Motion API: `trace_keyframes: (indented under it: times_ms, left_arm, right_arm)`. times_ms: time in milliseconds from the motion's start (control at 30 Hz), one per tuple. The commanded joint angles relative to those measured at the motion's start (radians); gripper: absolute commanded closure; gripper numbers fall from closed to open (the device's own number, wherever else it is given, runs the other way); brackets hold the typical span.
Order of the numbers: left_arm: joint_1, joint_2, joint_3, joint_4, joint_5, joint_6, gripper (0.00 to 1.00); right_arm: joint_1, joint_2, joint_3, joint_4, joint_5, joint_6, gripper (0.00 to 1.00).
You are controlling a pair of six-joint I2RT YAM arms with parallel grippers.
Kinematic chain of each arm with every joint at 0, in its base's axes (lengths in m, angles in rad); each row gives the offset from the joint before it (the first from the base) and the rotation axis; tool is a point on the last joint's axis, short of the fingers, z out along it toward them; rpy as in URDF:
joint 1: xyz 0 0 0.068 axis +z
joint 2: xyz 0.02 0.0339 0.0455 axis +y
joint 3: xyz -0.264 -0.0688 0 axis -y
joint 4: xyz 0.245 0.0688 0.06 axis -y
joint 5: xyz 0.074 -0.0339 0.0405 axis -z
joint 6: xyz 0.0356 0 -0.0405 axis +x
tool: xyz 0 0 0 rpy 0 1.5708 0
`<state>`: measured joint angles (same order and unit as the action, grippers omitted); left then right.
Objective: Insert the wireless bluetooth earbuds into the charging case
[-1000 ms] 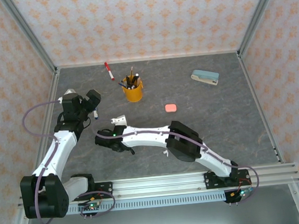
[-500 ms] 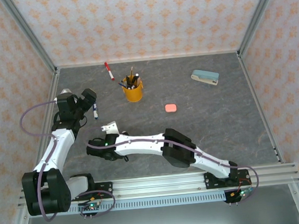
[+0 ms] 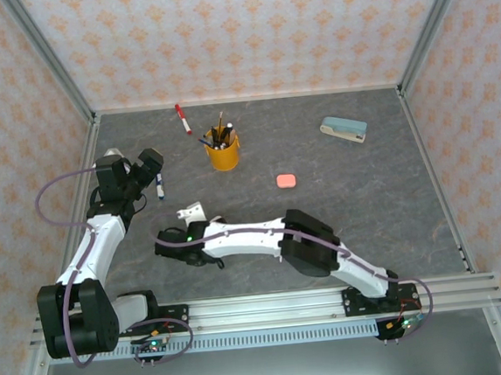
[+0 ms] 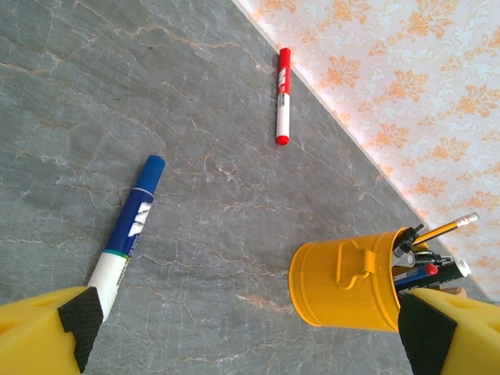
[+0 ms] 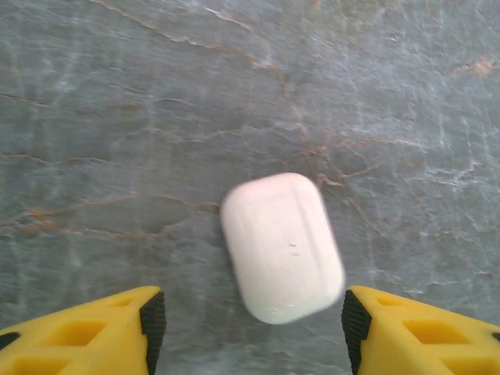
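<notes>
Grey marbled stone covers the table (image 3: 367, 212), closed in on three sides by walls (image 3: 245, 30) papered in an orange flower pattern. In the overhead view the right gripper (image 3: 166, 246) is stretched across to the lower left of the frame. Its own camera shows the white case (image 5: 281, 246) just right of the middle of the picture, lying flat on the table with its lid shut. The right gripper (image 5: 251, 332) stands open around the case, its yellow fingers with black pads (image 5: 152, 320) in the two bottom corners. There is a clear gap of table between the left pad and the case. The right pad sits just beside the case's edge, and whether it touches cannot be told. A pink case (image 3: 286, 181) lies on its own near the centre of the overhead view, well apart from both arms. The left gripper (image 3: 154, 165) is at the left side of that view, close to the left wall. In its own camera the left gripper (image 4: 251, 328) is spread wide with nothing between its pads (image 4: 78, 316). A blue marker (image 4: 129, 230) lies at the left of that frame, its white end reaching down beside the left pad. A red marker (image 4: 283, 94) lies in the upper middle, close to the wall. A yellow cup (image 4: 348, 285) holding pens (image 4: 437, 262) stands at the lower right, just above the right pad. A teal and cream stapler (image 3: 344, 128) lies in the upper right of the overhead view.
</notes>
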<state>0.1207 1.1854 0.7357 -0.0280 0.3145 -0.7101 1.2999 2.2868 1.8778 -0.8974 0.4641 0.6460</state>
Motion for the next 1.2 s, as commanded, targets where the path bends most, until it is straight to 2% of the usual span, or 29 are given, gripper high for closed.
trace_keyframes:
  times_ms: [0, 167, 467, 1000, 1167]
  left_arm:
    - [0.01, 0.001, -0.012, 0.033, 0.034, 0.003, 0.0]
    - [0.009, 0.001, -0.009, 0.032, 0.062, 0.007, 0.0]
    - [0.007, 0.001, -0.009, 0.04, 0.09, 0.006, 0.0]
    - [-0.024, 0.016, -0.012, 0.069, 0.089, 0.004, 0.0]
    - [-0.037, 0.023, -0.01, 0.078, 0.084, 0.001, 0.0]
  right_arm:
    - [-0.06, -0.158, -0.121, 0.173, -0.119, -0.111, 0.35]
    - [-0.139, -0.235, -0.244, 0.283, -0.346, -0.219, 0.34]
    - [-0.252, -0.241, -0.315, 0.348, -0.564, -0.239, 0.33]
    - [-0.255, -0.116, -0.279, 0.318, -0.595, -0.235, 0.33]
    - [-0.256, -0.088, -0.276, 0.318, -0.599, -0.219, 0.39]
